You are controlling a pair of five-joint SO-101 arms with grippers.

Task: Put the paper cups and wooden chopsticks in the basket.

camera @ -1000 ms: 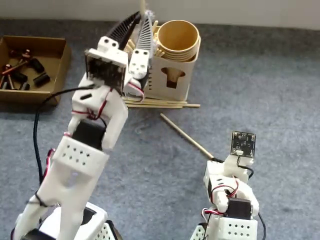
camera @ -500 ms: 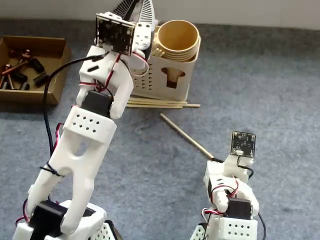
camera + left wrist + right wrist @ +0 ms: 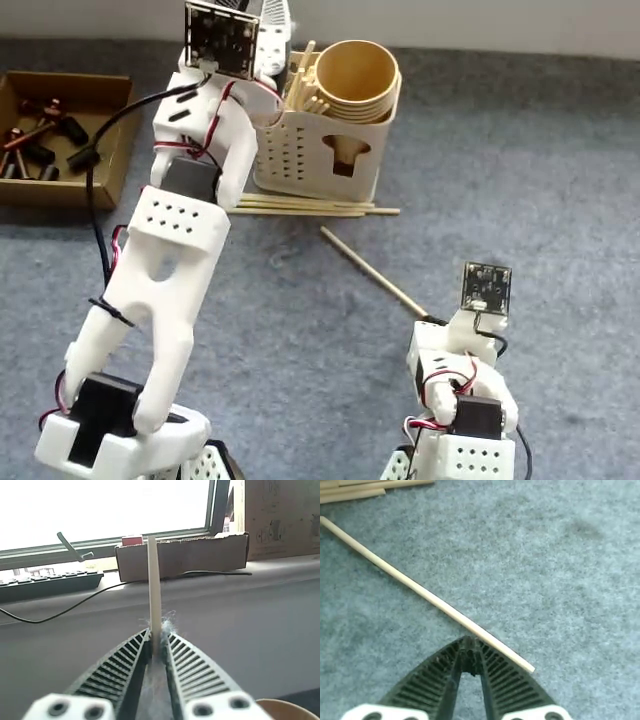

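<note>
Wooden chopstick (image 3: pixel 154 595) stands upright in our left jaws, clamped tight over the basket (image 3: pixel 300 165), likely for a vertical drop beside the paper cups (image 3: pixel 357 75). Our right jaws, closed and empty, rest just beside another chopstick (image 3: pixel 425 595) on the carpet (image 3: pixel 560 150).

Two robot arms are sitting side by side, the left arm (image 3: pixel 180 230) and the right arm (image 3: pixel 465 390). One basket (image 3: pixel 320 160) is holding one stack of paper cups (image 3: pixel 357 70), nested too tightly to count. One loose chopstick (image 3: pixel 372 270) is lying alone on the carpet. A small bundle of chopsticks (image 3: pixel 310 207), too close together to count, is lying just beside the basket. One held chopstick (image 3: pixel 153 580) is standing pinched in the left gripper (image 3: pixel 156 637). One cardboard box (image 3: pixel 120 140) is sitting off to the side.
</note>
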